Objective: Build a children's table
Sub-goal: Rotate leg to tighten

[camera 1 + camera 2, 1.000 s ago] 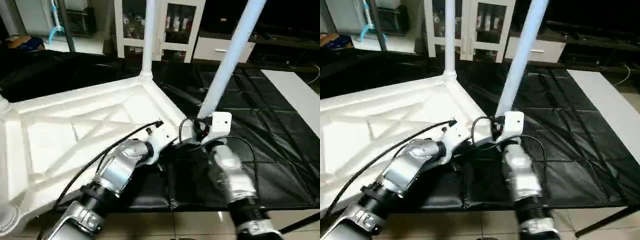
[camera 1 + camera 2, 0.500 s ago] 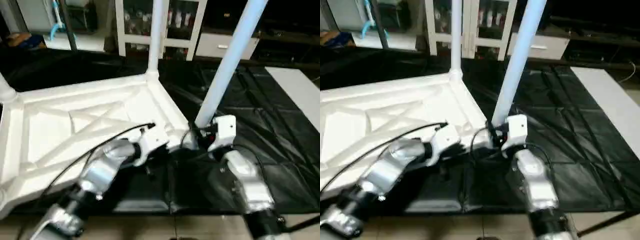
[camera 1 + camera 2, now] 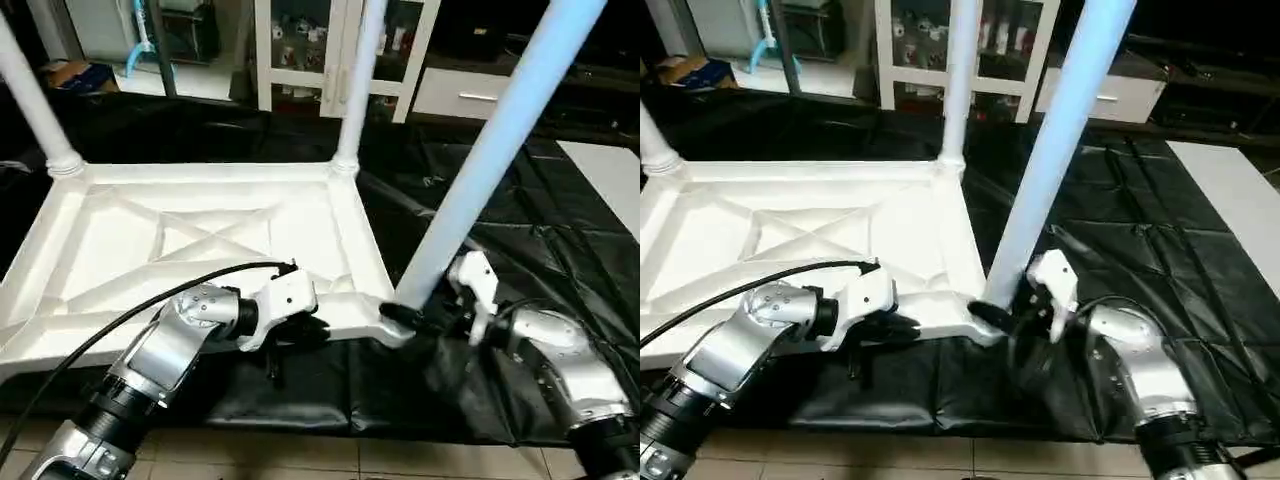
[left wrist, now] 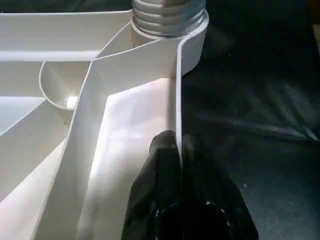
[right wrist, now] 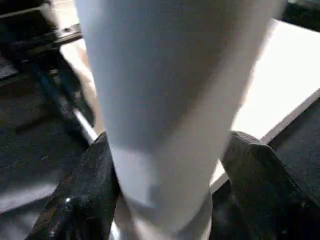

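The children's table lies upside down on the black cover: its white tabletop (image 3: 200, 230) shows the X-ribbed underside. Three white legs stand in corner sockets: far left (image 3: 35, 100), back (image 3: 358, 80), and near right (image 3: 490, 170). My left gripper (image 4: 179, 150) is shut on the tabletop's thin near rim (image 4: 178, 100), one black finger on each side, a short way from the near-right socket. My right gripper (image 3: 420, 312) straddles the base of the near-right leg (image 5: 165, 100). Its fingers (image 5: 255, 180) are spread, with a small gap on one side.
A white glass-door cabinet (image 3: 310, 40) and dark furniture stand behind the work surface. A white board (image 3: 610, 180) lies at the far right of the black cover (image 3: 520, 230). Tiled floor (image 3: 350, 460) begins just below the cover's near edge. My left arm's cable (image 3: 120, 320) arcs over the tabletop.
The tabletop has turned, bringing the far-left leg into sight. My right gripper's fingers have spread wider around the leg's base. The left gripper keeps its pinch on the rim.
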Motion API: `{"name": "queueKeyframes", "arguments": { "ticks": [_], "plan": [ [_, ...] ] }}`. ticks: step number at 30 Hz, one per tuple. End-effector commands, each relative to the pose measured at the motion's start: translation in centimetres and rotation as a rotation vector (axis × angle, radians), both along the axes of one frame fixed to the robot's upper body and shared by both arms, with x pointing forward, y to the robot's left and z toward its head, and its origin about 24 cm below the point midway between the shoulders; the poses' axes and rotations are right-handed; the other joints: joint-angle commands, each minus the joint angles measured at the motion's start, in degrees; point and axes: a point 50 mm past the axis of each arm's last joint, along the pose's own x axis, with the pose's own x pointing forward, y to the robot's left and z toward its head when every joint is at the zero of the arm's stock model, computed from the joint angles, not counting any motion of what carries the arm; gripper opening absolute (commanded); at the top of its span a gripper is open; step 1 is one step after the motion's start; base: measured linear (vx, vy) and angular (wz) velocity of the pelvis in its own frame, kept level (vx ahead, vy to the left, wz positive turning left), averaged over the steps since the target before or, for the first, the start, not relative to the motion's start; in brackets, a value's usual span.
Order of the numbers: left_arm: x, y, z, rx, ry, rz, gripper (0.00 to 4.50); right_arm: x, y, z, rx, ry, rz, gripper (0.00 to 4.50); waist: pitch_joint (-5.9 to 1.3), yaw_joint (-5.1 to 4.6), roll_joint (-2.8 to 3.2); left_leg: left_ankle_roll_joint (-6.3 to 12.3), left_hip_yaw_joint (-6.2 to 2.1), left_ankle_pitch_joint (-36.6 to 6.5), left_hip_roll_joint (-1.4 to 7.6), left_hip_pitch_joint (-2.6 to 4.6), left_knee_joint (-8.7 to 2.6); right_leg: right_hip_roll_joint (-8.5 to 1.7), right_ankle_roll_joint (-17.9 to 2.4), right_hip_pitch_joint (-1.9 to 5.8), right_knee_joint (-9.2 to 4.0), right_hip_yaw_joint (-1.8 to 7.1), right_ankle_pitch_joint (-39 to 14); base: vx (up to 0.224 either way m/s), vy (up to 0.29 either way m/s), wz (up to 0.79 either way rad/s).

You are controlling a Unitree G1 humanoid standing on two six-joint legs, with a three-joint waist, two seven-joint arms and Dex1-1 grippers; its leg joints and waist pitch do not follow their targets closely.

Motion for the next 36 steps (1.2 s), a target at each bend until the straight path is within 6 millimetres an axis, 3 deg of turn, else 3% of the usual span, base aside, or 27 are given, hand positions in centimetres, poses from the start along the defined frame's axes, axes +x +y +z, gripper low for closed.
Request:
{"name": "queueKeyframes", "arguments": {
  "ticks": [1,6,7,11,20,22,24,25,27,29,31,34,36],
  "plan": [
    [-0.5,-0.1,-0.5,-0.008,0.045,-0.044,0.0,0.2,-1.6,0.3,-0.007,0.01,-0.016,3.14,-2.8,-0.14,0.24,2.4,-1.25,-15.1,3.06,0.72,-4.43,-3.51,-12.1,2.18,-3.56,1.51,-17.4,0.0,0.0,0.0],
    [-0.7,-0.1,-0.5,-0.011,0.057,-0.059,0.0,0.4,-1.6,0.3,0.023,0.037,0.01,2.99,-3.02,-0.09,0.11,3.09,-1.19,-12.9,2.99,0.59,-4.21,-3.5,-12.8,2.34,-3.27,1.48,-14.8,0.0,0.0,0.0],
    [-0.7,-0.1,-0.5,-0.011,0.058,-0.059,0.0,0.4,-1.5,0.3,0.033,0.042,0.011,2.71,-3.08,-0.06,0.09,3.27,-1.17,-12.4,2.97,0.6,-4.14,-3.48,-13.0,2.38,-3.17,1.48,-14.2,0.0,0.0,0.0],
    [-0.7,-0.1,-0.5,-0.013,0.061,-0.064,0.0,0.4,-1.4,0.3,0.072,0.06,0.015,2.45,-3.17,-0.01,0.12,4.07,-1.13,-10.9,3.0,0.56,-4.03,-3.52,-13.8,2.52,-2.95,1.41,-12.5,0.0,0.0,0.0],
    [-0.7,-0.1,-0.6,-0.004,0.06,-0.052,0.0,0.6,-1.3,-0.5,0.14,0.073,-0.104,2.11,-3.0,-0.04,0.22,2.96,-1.17,-12.5,3.03,0.67,-4.19,-3.52,-13.1,2.31,-3.21,1.4,-15.4,0.0,0.0,0.0],
    [-0.6,-0.1,-0.7,0.009,0.056,-0.038,0.0,0.8,-1.4,-0.9,0.118,0.067,-0.174,2.11,-2.86,-0.22,0.2,2.24,-1.22,-13.8,3.0,0.63,-4.33,-3.51,-12.4,2.18,-3.45,1.37,-17.7,0.0,0.0,0.0],
    [0.5,-0.7,-1.0,0.027,0.014,0.103,0.0,1.8,-2.1,-2.6,0.056,0.067,-0.548,2.1,-2.77,-0.54,0.29,0.96,-1.33,-14.9,2.96,0.59,-4.46,-3.55,-11.3,1.99,-3.67,1.37,-20.3,0.0,0.0,0.0],
    [1.2,-0.9,-1.0,0.036,-0.006,0.174,0.0,1.9,-2.1,-3.3,0.066,0.093,-0.686,2.09,-2.7,-1.34,0.38,-1.45,-1.61,-16.2,2.75,0.62,-4.68,-3.44,-9.9,1.7,-3.84,1.35,-23.1,0.0,0.0,0.0],
    [2.0,-1.2,-1.1,0.053,-0.036,0.257,0.0,1.8,-2.0,-4.1,0.042,0.116,-0.854,2.06,-2.79,-1.6,0.24,-2.59,-1.82,-17.7,2.75,0.72,-4.79,-3.34,-8.8,1.64,-4.05,1.18,-24.4,0.0,0.0,0.0],
    [2.7,-1.9,-1.0,0.055,-0.072,0.334,0.0,1.4,-1.5,-5.0,0.007,0.128,-1.002,2.06,-2.72,-1.67,0.39,-2.52,-1.67,-19.6,2.59,1.0,-4.66,-3.21,-8.1,1.05,-4.46,1.32,-25.2,0.0,0.0,0.0],
    [3.2,-3.0,-0.9,0.04,-0.091,0.386,0.0,1.2,0.0,-6.0,0.007,0.15,-1.166,2.04,-2.78,-1.76,0.29,-2.35,-1.81,-21.1,2.32,0.88,-4.68,-3.35,-6.7,0.99,-4.8,1.29,-27.9,0.0,0.0,0.0],
    [3.6,-5.1,-0.7,0.027,-0.118,0.414,0.0,2.1,2.3,-5.7,-0.002,0.117,-1.215,2.02,-2.81,-2.14,0.55,-3.01,-2.08,-24.1,2.3,1.24,-4.75,-3.03,-5.1,0.51,-5.16,1.0,-28.6,0.0,0.0,0.0],
    [3.5,-5.8,-0.5,0.02,-0.12,0.391,0.0,3.2,2.6,-4.4,0.056,0.071,-1.205,2.02,-2.88,-2.15,0.55,-2.68,-2.14,-24.6,2.2,1.09,-4.76,-3.04,-5.1,0.72,-5.03,0.93,-27.9,0.0,0.0,0.0]
  ]
}}
